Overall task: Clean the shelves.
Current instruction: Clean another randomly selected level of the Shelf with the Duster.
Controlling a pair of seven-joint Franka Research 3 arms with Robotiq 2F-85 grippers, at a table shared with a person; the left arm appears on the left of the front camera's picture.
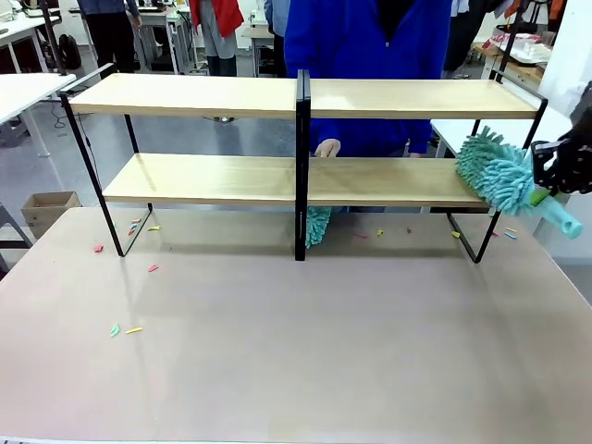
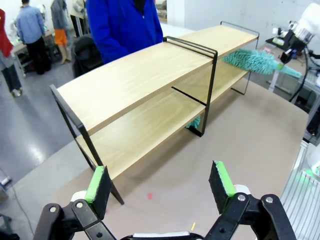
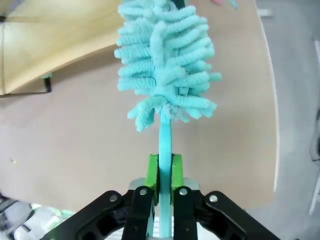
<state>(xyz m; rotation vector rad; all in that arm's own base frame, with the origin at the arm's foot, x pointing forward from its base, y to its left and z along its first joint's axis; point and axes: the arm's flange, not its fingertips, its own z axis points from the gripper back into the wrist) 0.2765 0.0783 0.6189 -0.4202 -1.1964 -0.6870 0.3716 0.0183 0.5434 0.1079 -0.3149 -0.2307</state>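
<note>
On tan tabletop [image 1: 296, 361]: paper scraps [image 1: 134, 330] | right tool [image 3: 165, 172] grips duster [image 3: 165, 75] | left tool [image 2: 160, 185] wide

Bright, even overhead light, soft shadows under the shelves [image 1: 203, 176]; wrist views bend edges.

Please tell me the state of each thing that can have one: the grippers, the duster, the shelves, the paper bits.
Left gripper: open, holding nothing.
Right gripper: shut on the duster handle.
Duster: held, fluffy head at the lower shelf's right end.
Shelves: upright, boards bare.
Paper bits: scattered on the tabletop.
</note>
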